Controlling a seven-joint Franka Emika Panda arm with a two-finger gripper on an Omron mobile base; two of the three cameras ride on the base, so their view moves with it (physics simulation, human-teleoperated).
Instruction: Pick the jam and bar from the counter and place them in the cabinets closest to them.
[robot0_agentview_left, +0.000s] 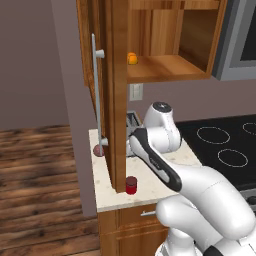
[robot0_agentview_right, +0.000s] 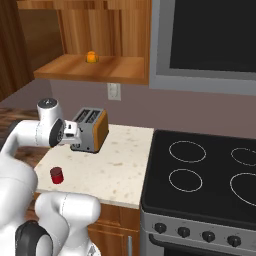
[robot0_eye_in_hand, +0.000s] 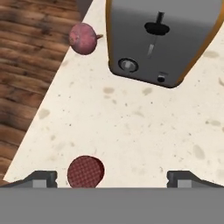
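Tool (robot0_eye_in_hand: 112, 177) spread wide above the counter (robot0_eye_in_hand: 144, 131); jam (robot0_eye_in_hand: 85, 172) near the counter's front edge, bare stone around it

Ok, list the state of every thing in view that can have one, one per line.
jam: upright, lid on, standing on the counter, not held.
gripper: open, above the counter, jam near its left fingertip.
cabinet door: swung open.
cabinet shelf: holds a small orange object.
toaster: upright, slots empty.
pinkish-red ball: resting on the counter beside the toaster.
stovetop: no pots on it.
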